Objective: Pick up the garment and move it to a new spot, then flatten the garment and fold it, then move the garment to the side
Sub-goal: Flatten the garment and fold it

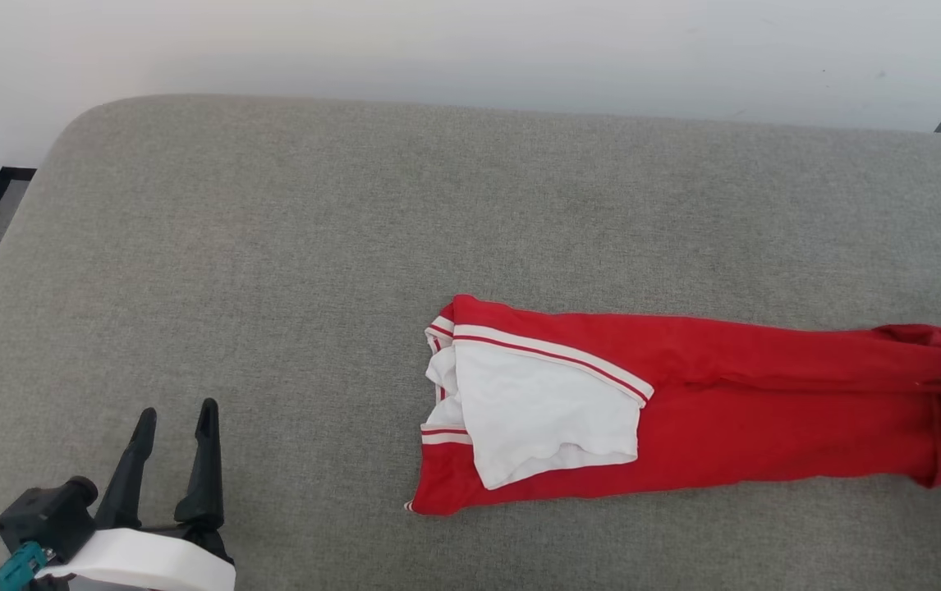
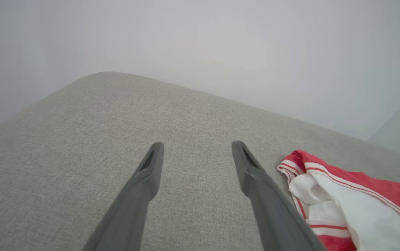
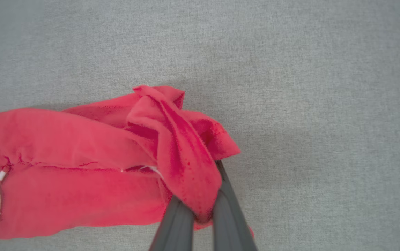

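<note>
At the near left corner of the worktop (image 1: 273,246), the left tool (image 1: 177,409) sits over bare grey fabric with its two dark fingers spread wide and nothing between them. In the left wrist view the same tool (image 2: 197,144) points across the cover toward the pale wall (image 2: 221,42) behind the far edge. I cannot tell whether its tips touch the cover.

To the right of it, and apart from it, lies the garment (image 1: 725,410). It is stretched into a long red band that runs from about the middle of the worktop toward the right edge, nearer the near edge than the far one. At its left end a white sleeve (image 1: 544,410) is folded over the red body, edged with red-and-white striped trim (image 1: 553,353). That end also shows at the lower right of the left wrist view (image 2: 378,188).

At the band's right end the cloth is gathered into a crumpled bunch. In the right wrist view the right tool (image 3: 201,209) is pressed together on a fold of that red cloth (image 3: 64,139), which drapes over the fingertips and hides them. The rest of the band trails off to that view's left, flat on the grey cover.
</note>
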Robot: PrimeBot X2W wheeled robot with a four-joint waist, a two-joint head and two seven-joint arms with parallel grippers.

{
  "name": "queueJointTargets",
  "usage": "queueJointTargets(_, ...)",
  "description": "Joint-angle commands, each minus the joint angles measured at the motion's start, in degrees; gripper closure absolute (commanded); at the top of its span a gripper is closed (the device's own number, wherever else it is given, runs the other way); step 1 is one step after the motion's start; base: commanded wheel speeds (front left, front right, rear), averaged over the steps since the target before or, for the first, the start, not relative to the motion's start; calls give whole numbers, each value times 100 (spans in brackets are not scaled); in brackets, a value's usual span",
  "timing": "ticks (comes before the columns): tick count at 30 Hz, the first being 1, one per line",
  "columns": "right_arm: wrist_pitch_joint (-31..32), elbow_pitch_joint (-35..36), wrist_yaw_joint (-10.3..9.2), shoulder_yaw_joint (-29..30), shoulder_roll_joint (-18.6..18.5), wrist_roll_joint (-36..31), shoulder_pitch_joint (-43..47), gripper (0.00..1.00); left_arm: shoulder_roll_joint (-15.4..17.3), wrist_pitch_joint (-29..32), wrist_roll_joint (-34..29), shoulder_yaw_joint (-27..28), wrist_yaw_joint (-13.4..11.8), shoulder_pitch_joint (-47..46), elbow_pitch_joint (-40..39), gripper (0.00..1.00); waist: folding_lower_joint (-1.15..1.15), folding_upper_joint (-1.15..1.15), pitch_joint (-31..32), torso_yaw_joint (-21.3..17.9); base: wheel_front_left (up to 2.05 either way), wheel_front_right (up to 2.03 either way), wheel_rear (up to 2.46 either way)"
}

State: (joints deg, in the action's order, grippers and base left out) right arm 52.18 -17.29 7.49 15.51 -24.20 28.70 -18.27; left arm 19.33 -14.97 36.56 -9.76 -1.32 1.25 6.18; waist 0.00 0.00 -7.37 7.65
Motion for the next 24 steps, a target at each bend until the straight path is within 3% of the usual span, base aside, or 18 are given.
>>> queueJointTargets(1,23,67,1,-14,28,52,-111,100,-93,-28,-138,111,104,66,42,0,0,0,17,-2,0,0,0)
queueJointTargets(6,56,517,1,-260,38,192,48,100,-311,-28,-354,347,276,129,79,0,0,0,66,24,0,0,0)
queueJointTargets(15,346,1770,1,-1142,588,434,388,100,-590,-28,-637,579,567,112,181,0,0,0,141,291,0,0,0)
queueJointTargets(24,250,1685,1,-2110,1161,363,117,100,-739,-28,-761,476,727,-133,362,0,0,0,145,863,0,0,0)
